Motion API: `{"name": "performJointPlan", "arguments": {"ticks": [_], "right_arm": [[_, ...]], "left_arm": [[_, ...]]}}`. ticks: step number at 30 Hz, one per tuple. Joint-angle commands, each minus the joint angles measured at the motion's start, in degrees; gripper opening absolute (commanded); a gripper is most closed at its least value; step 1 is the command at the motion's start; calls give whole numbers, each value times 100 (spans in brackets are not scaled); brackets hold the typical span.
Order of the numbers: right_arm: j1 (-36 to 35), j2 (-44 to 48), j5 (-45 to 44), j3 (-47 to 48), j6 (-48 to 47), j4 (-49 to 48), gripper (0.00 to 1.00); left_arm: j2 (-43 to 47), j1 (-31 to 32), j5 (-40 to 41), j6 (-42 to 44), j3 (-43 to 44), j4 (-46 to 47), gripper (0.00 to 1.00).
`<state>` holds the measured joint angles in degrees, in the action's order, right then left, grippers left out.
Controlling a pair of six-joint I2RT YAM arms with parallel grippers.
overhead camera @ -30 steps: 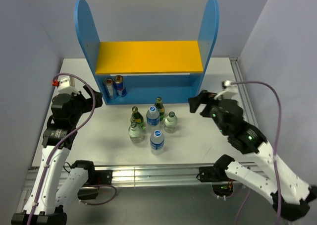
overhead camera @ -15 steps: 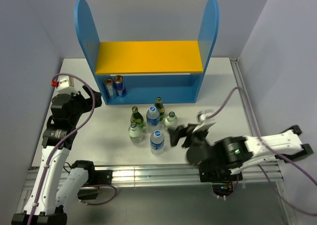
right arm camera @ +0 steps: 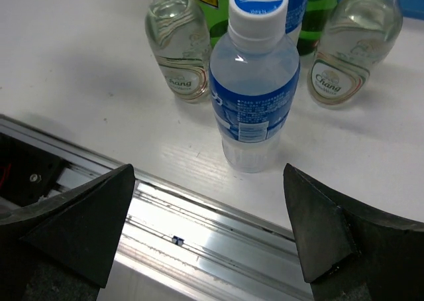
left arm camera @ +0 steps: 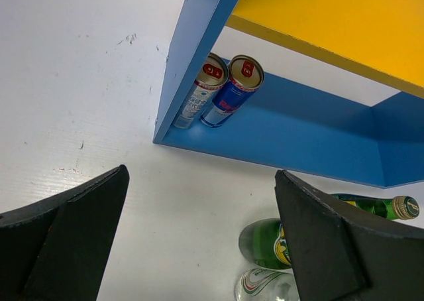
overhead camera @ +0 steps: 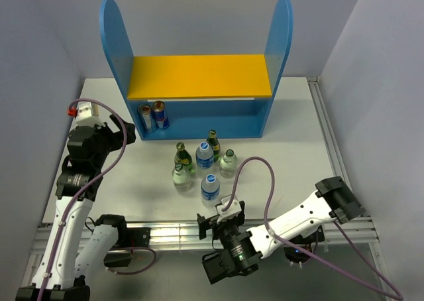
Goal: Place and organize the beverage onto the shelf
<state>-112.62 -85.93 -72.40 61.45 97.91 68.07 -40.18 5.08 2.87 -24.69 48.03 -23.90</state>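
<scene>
The blue shelf (overhead camera: 118,62) with its yellow-orange upper board (overhead camera: 199,75) stands at the back of the table. Six beverage bottles stand clustered in front of it: two dark green (overhead camera: 179,154) (overhead camera: 212,142), two blue-labelled plastic (overhead camera: 205,156) (overhead camera: 210,187), two clear glass (overhead camera: 228,163) (overhead camera: 179,177). My left gripper (overhead camera: 126,132) hangs open left of the cluster, facing the shelf's lower left corner (left arm camera: 199,49), nothing between its fingers. My right gripper (right arm camera: 209,175) stands open over the table's near edge, facing the nearest plastic bottle (right arm camera: 255,82) and apart from it.
Two drink cans (overhead camera: 152,117) stand at the left end of the shelf's lower tier, also in the left wrist view (left arm camera: 222,92). An aluminium rail (overhead camera: 172,233) runs along the table's near edge. Grey walls close in on both sides.
My right arm has swung from beside the shelf's right panel down to the near edge, in front of the bottles. The left arm and the bottles have not moved.
</scene>
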Motion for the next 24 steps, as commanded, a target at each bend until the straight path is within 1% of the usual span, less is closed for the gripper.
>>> {"name": "performJointPlan", "arguments": {"ticks": [1,2,3,4,5,6,7,10,12,13,16,24], "right_arm": [[134,313,-47,-464,-1048,-1754,100],[291,383,50,-633,-1437,-2197,100],[406,462,146,-800,-2076,-2619,100],[529,611,452,-1141,-2448,-3433,100],[800,700,568,-1327,-2826,-3894,100],[898,761,639,-1477,-3108,-4203,100],[969,797,700,-1635,-3189,-4510,100],[1233,535,754,-1610,-3234,-4601,100],[1382,350,771,-1627,-3496,-4828,100],[1426,210,771,-1715,-3637,-5239,100],[1628,42,868,-1917,-3998,-5970,100],[2007,-134,455,-2172,-3823,-6157,99]], "left_arm": [[125,-25,3,96,101,87,99],[125,-25,3,87,101,79,99],[134,-25,-6,96,101,87,99],[134,-25,-6,87,93,87,99],[134,-25,-6,96,92,87,99],[134,-25,-15,87,92,87,99],[134,-25,2,104,101,79,99],[134,-25,3,96,101,70,99],[160,-25,11,104,93,79,99],[177,-25,3,104,92,87,99],[169,-25,-6,113,92,96,99],[125,-25,-41,113,110,96,99]]}}
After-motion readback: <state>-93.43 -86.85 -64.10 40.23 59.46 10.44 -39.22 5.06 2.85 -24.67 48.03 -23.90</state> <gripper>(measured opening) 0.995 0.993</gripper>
